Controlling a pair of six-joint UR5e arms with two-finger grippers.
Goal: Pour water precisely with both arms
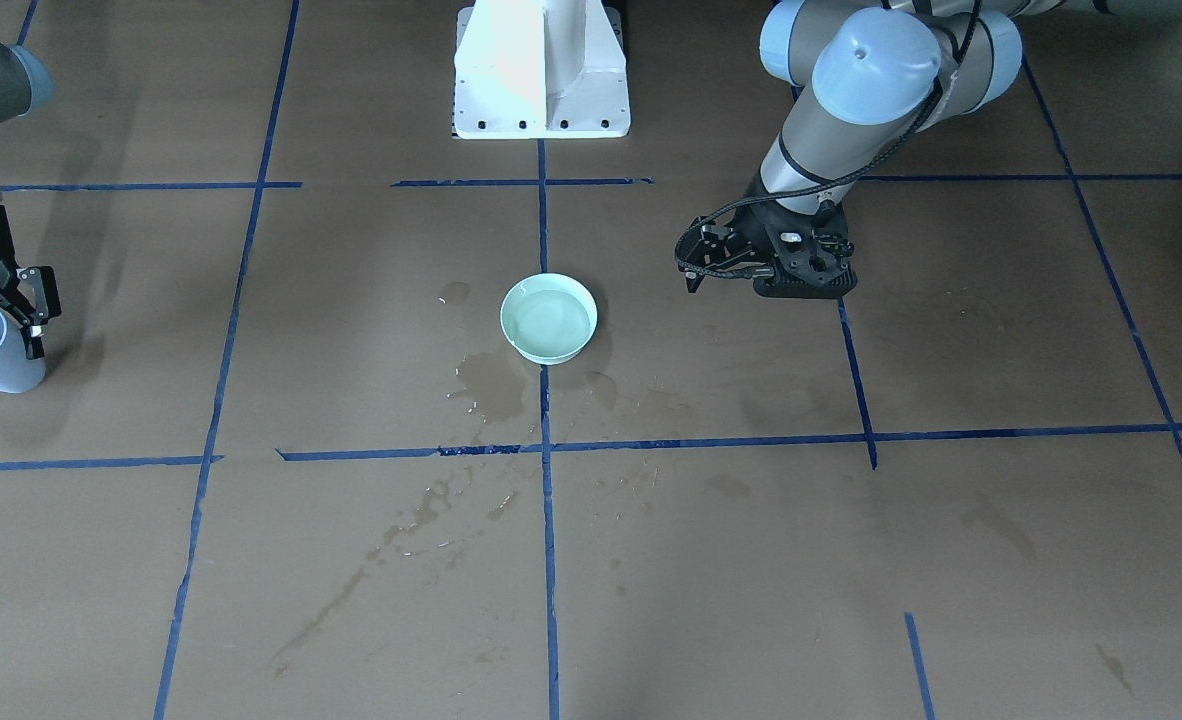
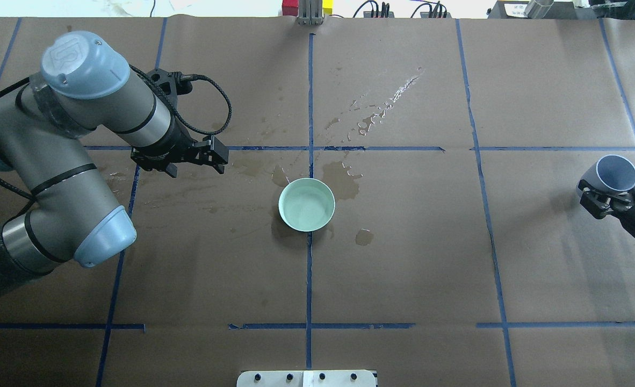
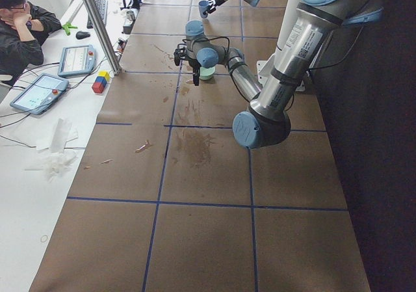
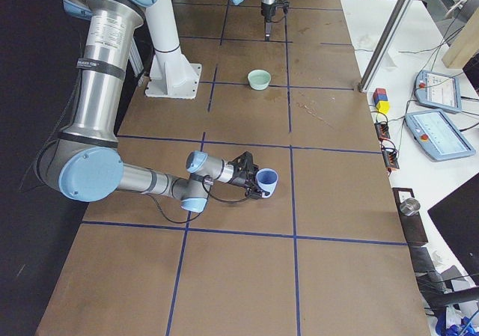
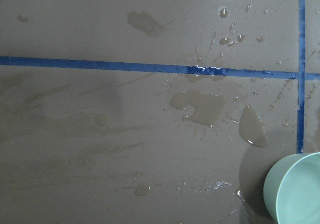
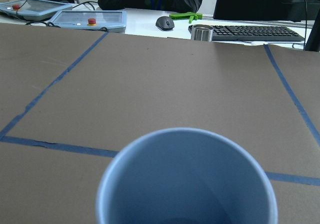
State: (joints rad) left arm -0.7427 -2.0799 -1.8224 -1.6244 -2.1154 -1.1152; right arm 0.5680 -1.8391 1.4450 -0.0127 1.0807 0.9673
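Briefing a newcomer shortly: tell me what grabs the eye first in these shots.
The mint bowl of water sits at the centre, ringed by spilled puddles on the brown paper. Far off on the robot's right, the right gripper clamps a blue cup, while the left gripper hangs empty beside the bowl.

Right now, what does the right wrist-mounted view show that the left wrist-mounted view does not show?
Only the right wrist-mounted view shows the blue cup, seen into its mouth. Beyond the table it also shows a keyboard, a mouse and two control tablets. Only the left wrist-mounted view shows puddles of water and part of the green bowl in its lower right corner. Both show the brown table cover and blue tape lines.
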